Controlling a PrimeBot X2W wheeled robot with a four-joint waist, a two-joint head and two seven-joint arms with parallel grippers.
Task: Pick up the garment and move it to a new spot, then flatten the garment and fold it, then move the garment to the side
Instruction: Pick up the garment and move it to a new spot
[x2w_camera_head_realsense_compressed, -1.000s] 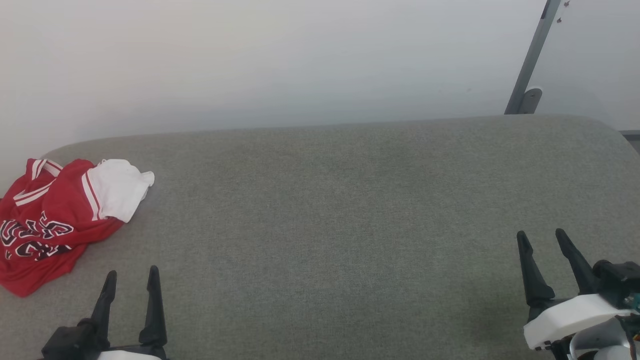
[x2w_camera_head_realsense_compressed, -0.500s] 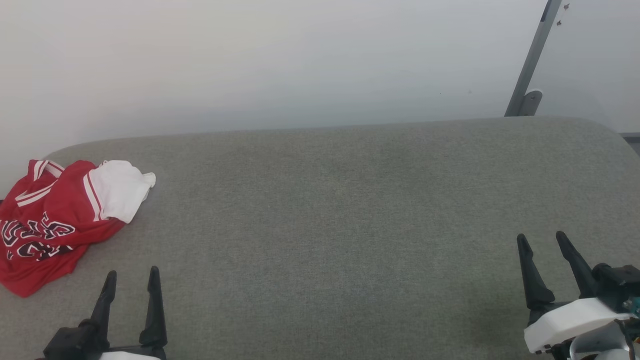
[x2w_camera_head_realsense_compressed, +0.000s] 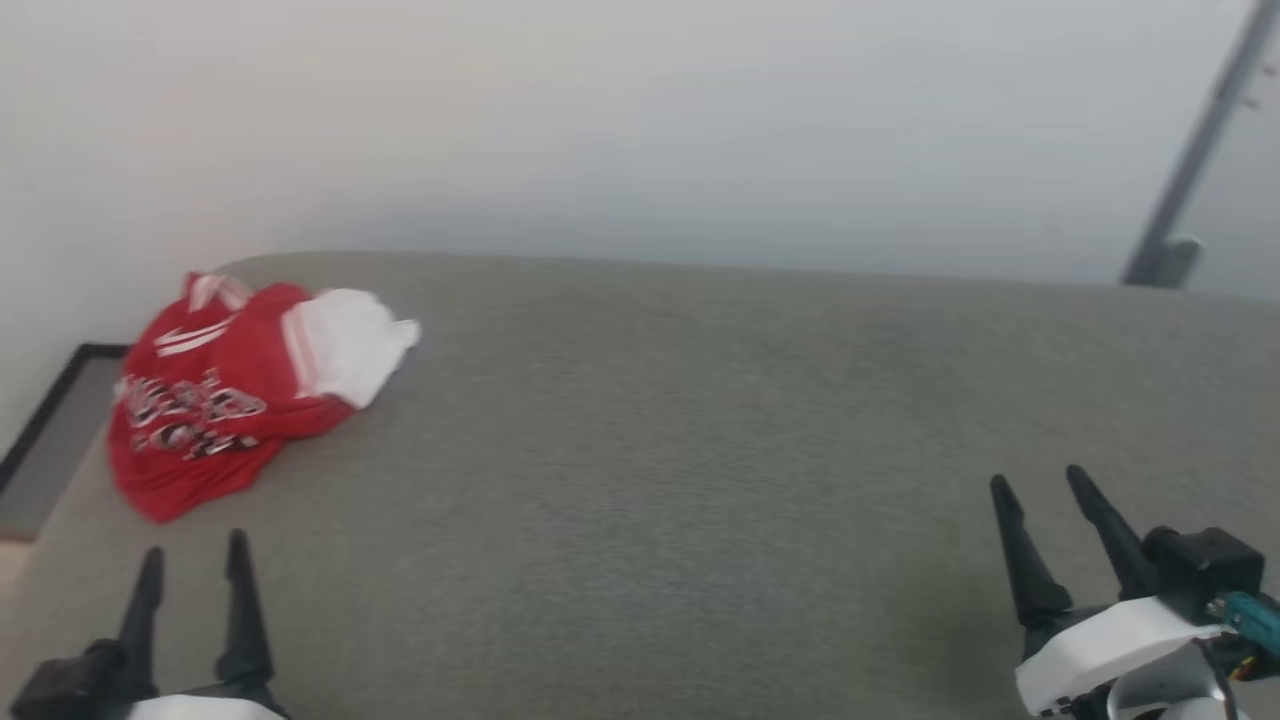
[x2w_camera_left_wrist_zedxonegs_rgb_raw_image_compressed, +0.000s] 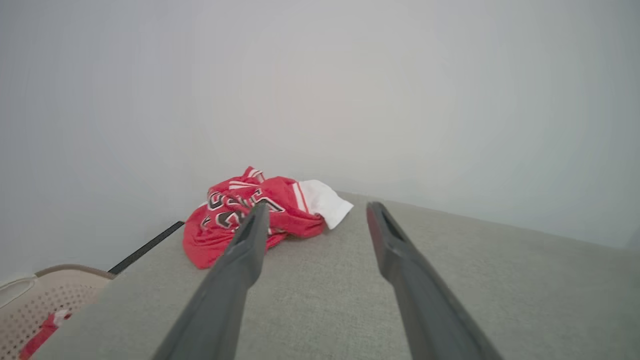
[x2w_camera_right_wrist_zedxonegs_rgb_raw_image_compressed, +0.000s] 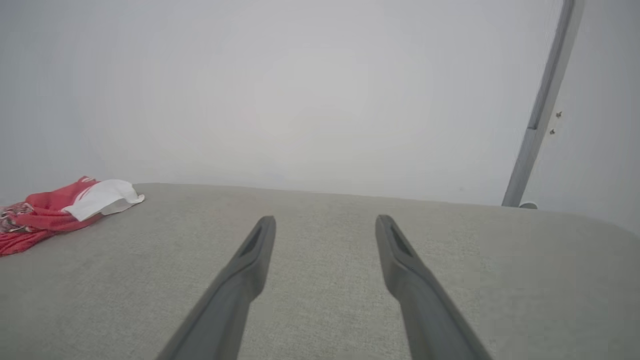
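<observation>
Garment (x2w_camera_head_realsense_compressed: 230, 390): small red jersey tee w/ white short sleeves, red-and-white striped trim, black lettering outlined in white. It lies crumpled in a heap at the far left corner of the grey fabric-covered tabletop (x2w_camera_head_realsense_compressed: 650, 480), close to the left and back edges. One white sleeve is flopped over to the right side of the heap; lettering is creased and not readable. Head view is a bit blurred.

L gripper (x2w_camera_head_realsense_compressed: 195, 548): lower left of head view, over the near edge of the tabletop, fingers spread wide w/ nothing between them. It sits just on the near side of the garment, not touching. In the left wrist view its fingers point toward the heap, the left finger overlapping the red cloth in the picture only.

R gripper (x2w_camera_head_realsense_compressed: 1036, 478): lower right of head view, also wide apart and holding nothing, above bare tabletop, well apart from the garment.

Behind the tabletop: plain pale wall (x2w_camera_head_realsense_compressed: 600, 120); slanted grey pole (x2w_camera_head_realsense_compressed: 1190, 170) at the far right. Left wrist view also shows a beige perforated basket (x2w_camera_left_wrist_zedxonegs_rgb_raw_image_compressed: 45, 295) past the tabletop's left end, lower down, w/ something red in it.
</observation>
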